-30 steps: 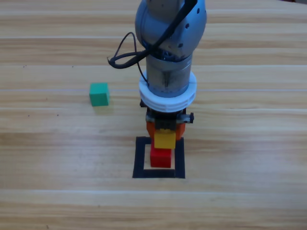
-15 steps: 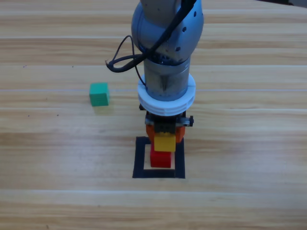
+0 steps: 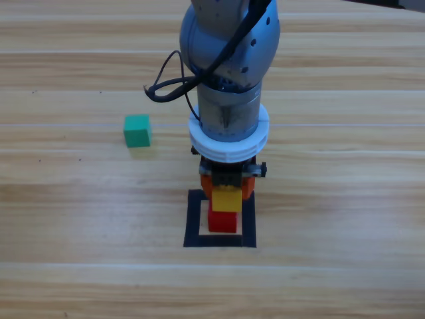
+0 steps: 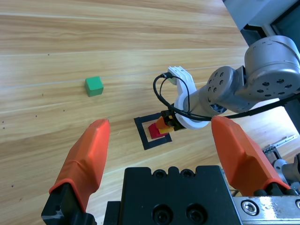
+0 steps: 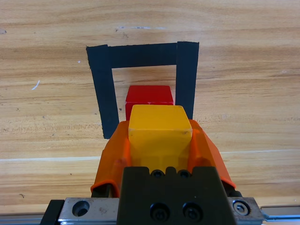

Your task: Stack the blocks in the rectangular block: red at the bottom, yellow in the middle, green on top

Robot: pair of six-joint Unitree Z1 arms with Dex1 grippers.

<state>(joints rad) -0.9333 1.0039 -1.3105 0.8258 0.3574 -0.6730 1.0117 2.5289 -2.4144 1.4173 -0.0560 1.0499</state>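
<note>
The red cube [image 3: 223, 221] [image 5: 149, 95] sits on the wood inside the black tape square [image 3: 194, 222] [image 5: 107, 103]. My right gripper [image 3: 227, 194] [image 5: 160, 136] is shut on the yellow cube [image 3: 227, 198] [image 5: 160, 129], holding it just above the red cube's near edge. I cannot tell if the two cubes touch. The green cube [image 3: 137, 130] [image 4: 94, 86] lies alone on the table, left of the arm. My left gripper [image 4: 161, 123] is open and holds nothing, high and far in front of the square [image 4: 143, 138]. It is out of the high view.
The right arm's grey body [image 3: 229, 60] comes down from the top edge and hides the table behind the square. Its black cable [image 3: 166, 83] loops out to the left. Bare wood surrounds the square.
The right gripper has carried the yellow cube slightly nearer over the red cube. The green and red cubes have not moved.
</note>
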